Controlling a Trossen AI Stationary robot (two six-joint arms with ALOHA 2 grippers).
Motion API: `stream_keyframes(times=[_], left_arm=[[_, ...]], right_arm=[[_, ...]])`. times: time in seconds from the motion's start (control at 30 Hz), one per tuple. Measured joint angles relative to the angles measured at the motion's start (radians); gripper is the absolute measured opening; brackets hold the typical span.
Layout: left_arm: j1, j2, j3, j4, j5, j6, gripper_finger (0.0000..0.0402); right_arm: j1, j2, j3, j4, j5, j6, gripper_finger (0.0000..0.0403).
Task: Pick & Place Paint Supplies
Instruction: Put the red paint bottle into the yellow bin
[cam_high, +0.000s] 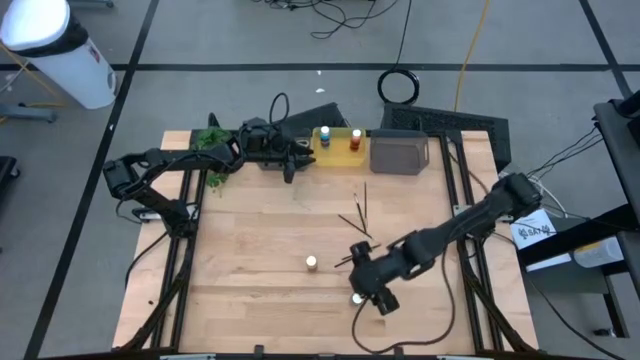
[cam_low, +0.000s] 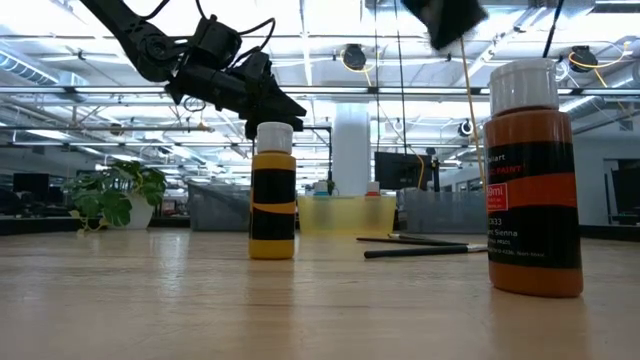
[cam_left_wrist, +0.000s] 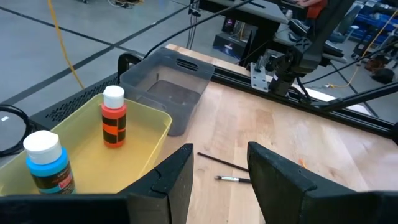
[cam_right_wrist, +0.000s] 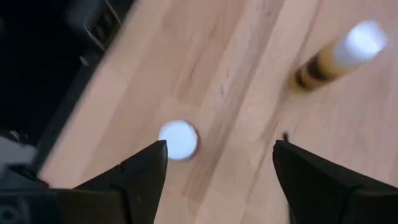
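The right gripper (cam_right_wrist: 214, 180) is hovering with fingers spread directly over a white-capped brown paint bottle (cam_right_wrist: 178, 139), lining up to straddle its cap; its label is reading "Sienna". A yellow bottle (cam_high: 312, 263) is standing nearby. The left gripper (cam_left_wrist: 217, 180), also spread, is waiting beside the yellow bin (cam_left_wrist: 163, 118) holding the blue bottle (cam_left_wrist: 47, 162) and orange-red bottle (cam_left_wrist: 114, 118).

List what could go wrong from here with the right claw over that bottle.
1. The open right claw hangs over the brown bottle, whose cap sits off to one finger's side; closing now might tip it.
2. The yellow bottle stands close by, so a swing could knock it.
3. Brushes lie beside the arm and might get swept.
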Motion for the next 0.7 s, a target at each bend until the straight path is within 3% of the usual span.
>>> stream_keyframes(times=[0.43,0.7], left_arm=[[-0.004,0.000,0.000,0.000,0.000,0.001,0.0164],[-0.005,0.000,0.000,0.000,-0.001,0.002,0.0163]], right_arm=[[-0.017,0.138,0.000,0.071,-0.240,0.023,0.0257],[-0.036,0.147,0.001,0.076,-0.263,0.000,0.0213]])
